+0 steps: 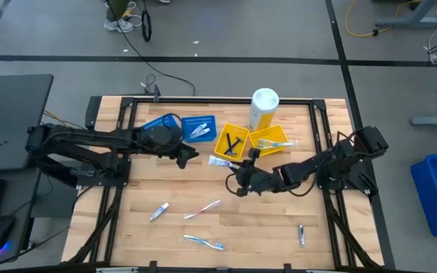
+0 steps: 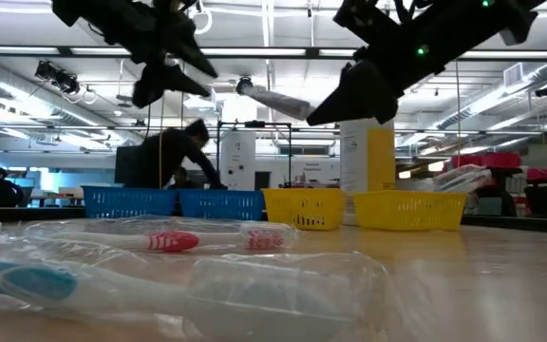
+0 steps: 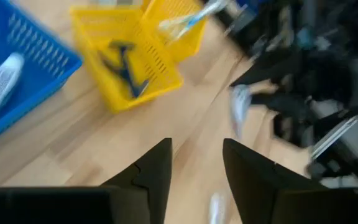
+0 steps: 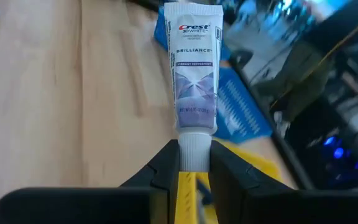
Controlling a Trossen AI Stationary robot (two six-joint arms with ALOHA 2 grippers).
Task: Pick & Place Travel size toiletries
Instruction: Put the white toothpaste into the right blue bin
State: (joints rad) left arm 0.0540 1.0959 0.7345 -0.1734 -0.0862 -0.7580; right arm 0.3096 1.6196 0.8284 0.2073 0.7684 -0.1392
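Note:
My right gripper [image 1: 234, 173] hovers over the table's middle, just near of the yellow trays, shut on a white Crest toothpaste tube [image 4: 195, 74]. The tube also shows in the high view [image 1: 218, 161] and in the air in the low view [image 2: 273, 99]. My left gripper [image 1: 188, 155] is open and holds nothing, next to the blue trays; its fingers stand apart in its wrist view [image 3: 197, 155]. Loose on the near half of the table lie a small tube [image 1: 158, 211], a pink toothbrush [image 1: 202, 210], a blue toothbrush [image 1: 204, 243] and another small item [image 1: 301, 234]. My right gripper pinches the tube's white cap end [image 4: 194, 149] between its two fingers. The tube sticks out forward past the fingertips, in line with them. It is lifted clear of the table, and its crimped end [image 2: 245, 87] points toward the table's left, a little raised.
Along the far side stand two blue trays [image 1: 165, 125] [image 1: 198, 121], one holding white tubes, then a yellow tray with dark razors [image 1: 222, 136] and a yellow tray with toothbrushes [image 1: 260, 136]. A tall yellow bottle with a white cap [image 1: 262, 108] stands behind them. People show in the room beyond.

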